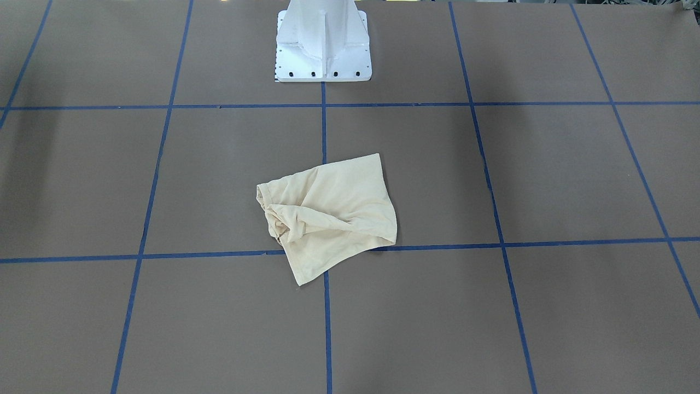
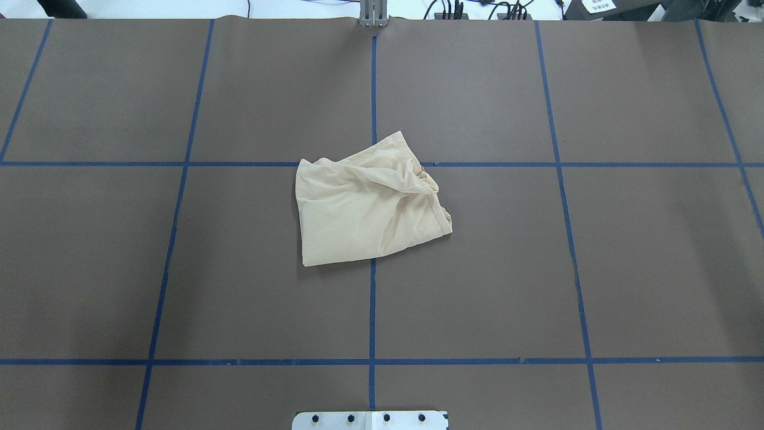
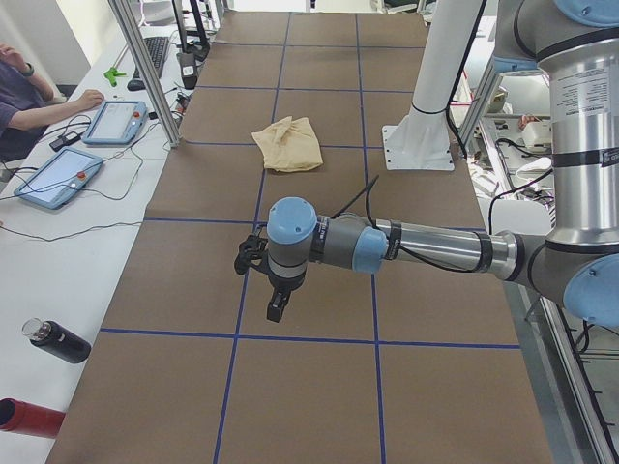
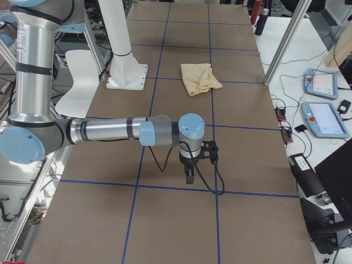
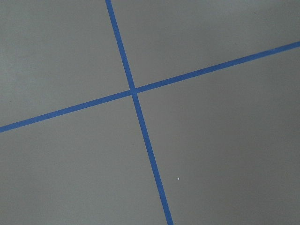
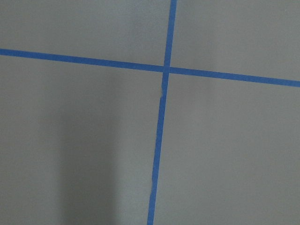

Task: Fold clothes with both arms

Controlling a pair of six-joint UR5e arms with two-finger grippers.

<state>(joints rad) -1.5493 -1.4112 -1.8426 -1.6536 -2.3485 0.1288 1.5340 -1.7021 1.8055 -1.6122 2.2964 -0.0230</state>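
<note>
The pale cream-yellow shirt point(image 1: 328, 213) point(image 2: 364, 209) lies bunched in a rough folded heap at the table's centre, across a crossing of blue tape lines; no print shows. It also shows far off in both side views, shirt point(image 3: 288, 143) point(image 4: 201, 78). My left gripper point(image 3: 276, 307) hangs over bare table well off to the left of the shirt, pointing down. My right gripper point(image 4: 188, 175) hangs the same way, well off to the right. Whether either is open or shut I cannot tell. Both wrist views hold only brown table and tape.
The white base mount point(image 1: 322, 49) point(image 2: 370, 420) stands at the robot's edge. A seated person point(image 3: 24, 92) and two tablets point(image 3: 114, 121) are beside the table. A black bottle point(image 3: 58, 340) stands there, and metal posts point(image 3: 145, 68) rise at the far edge.
</note>
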